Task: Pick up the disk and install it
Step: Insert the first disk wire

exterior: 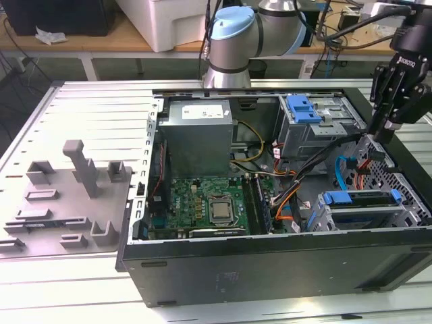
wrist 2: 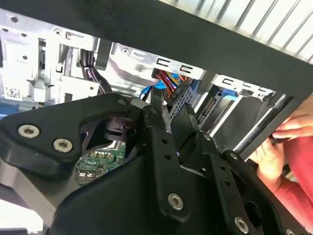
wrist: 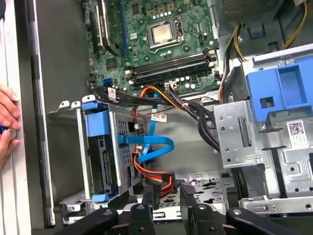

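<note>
We see the disk (wrist: 103, 161) edge-on in the first wrist view, sunk in its grey cage (wrist: 124, 122), so its flat face and label are hidden from us. In the second wrist view the dark body of the pincer (wrist 2: 170, 115) covers most of the motherboard (wrist 2: 98, 161), leaving a small green patch. A person's hand (wrist: 7, 125) is cut off by the frame edge in both wrist views. The arm (exterior: 236, 30) runs out of the exterior view's top, and the computer case (exterior: 270, 270) is clipped at the exterior view's right.
</note>
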Controlling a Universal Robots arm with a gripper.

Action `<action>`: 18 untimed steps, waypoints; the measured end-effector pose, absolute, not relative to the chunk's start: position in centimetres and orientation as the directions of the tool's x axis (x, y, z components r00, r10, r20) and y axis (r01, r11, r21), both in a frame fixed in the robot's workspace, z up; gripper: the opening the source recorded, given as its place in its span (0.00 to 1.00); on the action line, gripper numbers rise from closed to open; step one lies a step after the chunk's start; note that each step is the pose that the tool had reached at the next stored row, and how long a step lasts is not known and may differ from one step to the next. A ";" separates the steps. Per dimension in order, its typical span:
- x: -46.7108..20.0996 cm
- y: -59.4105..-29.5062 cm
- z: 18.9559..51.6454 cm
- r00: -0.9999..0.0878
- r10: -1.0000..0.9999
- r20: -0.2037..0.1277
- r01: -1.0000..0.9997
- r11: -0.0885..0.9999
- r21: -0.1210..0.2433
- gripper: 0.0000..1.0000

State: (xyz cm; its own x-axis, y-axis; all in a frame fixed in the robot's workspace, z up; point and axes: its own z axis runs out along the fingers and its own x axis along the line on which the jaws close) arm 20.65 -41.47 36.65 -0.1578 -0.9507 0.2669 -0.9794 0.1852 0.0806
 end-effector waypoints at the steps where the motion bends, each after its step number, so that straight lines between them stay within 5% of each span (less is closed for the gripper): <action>1: 20.7 -41.5 36.6 -0.161 -0.949 0.272 -0.979 0.189 0.080 0.35; 11: 20.9 -41.0 36.2 -0.174 -0.896 0.408 -0.974 0.219 0.065 0.35; 18: 21.0 -39.5 35.0 -0.183 -0.888 0.423 -0.971 0.230 0.064 0.35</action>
